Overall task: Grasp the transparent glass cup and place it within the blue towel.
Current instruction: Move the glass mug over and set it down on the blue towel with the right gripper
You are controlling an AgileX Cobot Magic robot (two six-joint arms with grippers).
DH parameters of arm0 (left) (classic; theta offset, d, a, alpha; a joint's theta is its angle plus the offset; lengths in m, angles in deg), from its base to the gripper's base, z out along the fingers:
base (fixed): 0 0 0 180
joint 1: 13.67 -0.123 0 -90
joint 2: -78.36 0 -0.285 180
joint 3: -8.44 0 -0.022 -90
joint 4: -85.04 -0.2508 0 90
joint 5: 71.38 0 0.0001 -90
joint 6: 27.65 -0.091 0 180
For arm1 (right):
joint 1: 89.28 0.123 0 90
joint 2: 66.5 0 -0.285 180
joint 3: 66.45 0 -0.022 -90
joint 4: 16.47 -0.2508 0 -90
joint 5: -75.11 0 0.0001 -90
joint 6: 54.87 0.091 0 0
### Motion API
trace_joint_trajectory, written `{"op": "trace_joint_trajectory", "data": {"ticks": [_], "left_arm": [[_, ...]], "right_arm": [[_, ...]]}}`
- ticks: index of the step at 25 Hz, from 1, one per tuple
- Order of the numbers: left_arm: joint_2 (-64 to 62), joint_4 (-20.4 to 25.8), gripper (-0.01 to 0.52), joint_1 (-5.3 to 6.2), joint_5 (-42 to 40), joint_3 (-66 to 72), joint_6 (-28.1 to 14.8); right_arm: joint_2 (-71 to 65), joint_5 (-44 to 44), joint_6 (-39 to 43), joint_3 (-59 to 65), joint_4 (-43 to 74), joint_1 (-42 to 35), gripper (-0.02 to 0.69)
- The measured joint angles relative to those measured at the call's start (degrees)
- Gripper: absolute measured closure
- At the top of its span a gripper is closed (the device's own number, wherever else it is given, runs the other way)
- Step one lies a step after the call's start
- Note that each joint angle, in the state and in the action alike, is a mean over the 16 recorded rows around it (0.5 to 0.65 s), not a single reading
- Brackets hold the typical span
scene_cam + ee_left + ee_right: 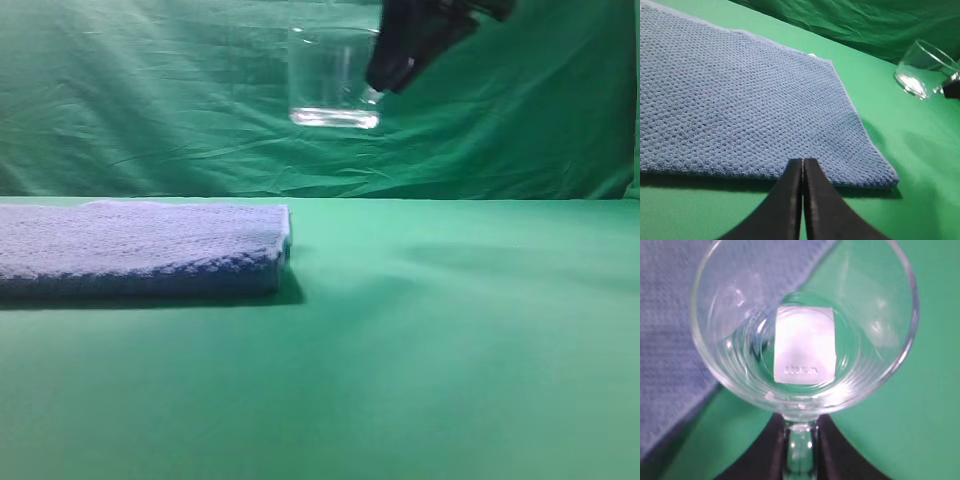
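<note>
Up in the air, the transparent glass cup (333, 78) hangs well above the green worktop (450, 350), just past the right end of the blue towel (140, 248); the right end effector (800, 440) holds it by the handle (800, 452), with a dark finger on each side of the handle in the right wrist view; a white sticker (804, 345) shows through the bottom of the cup; the towel lies flat on the left side of the worktop, and the cup is not touching it; the left end effector (803, 167) sits low at the near edge of the towel, its two fingers pressed together with nothing between them; a wrinkled green cloth (150, 100) hangs at the far side.
</note>
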Motion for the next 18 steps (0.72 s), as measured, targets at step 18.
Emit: {"op": "trace_joint_trajectory", "data": {"ticks": [18], "left_arm": [[0.0,0.0,0.514,0.0,0.0,0.0,0.0]], "right_arm": [[-16.0,-4.7,0.0,-19.4,2.9,6.7,0.293]]}}
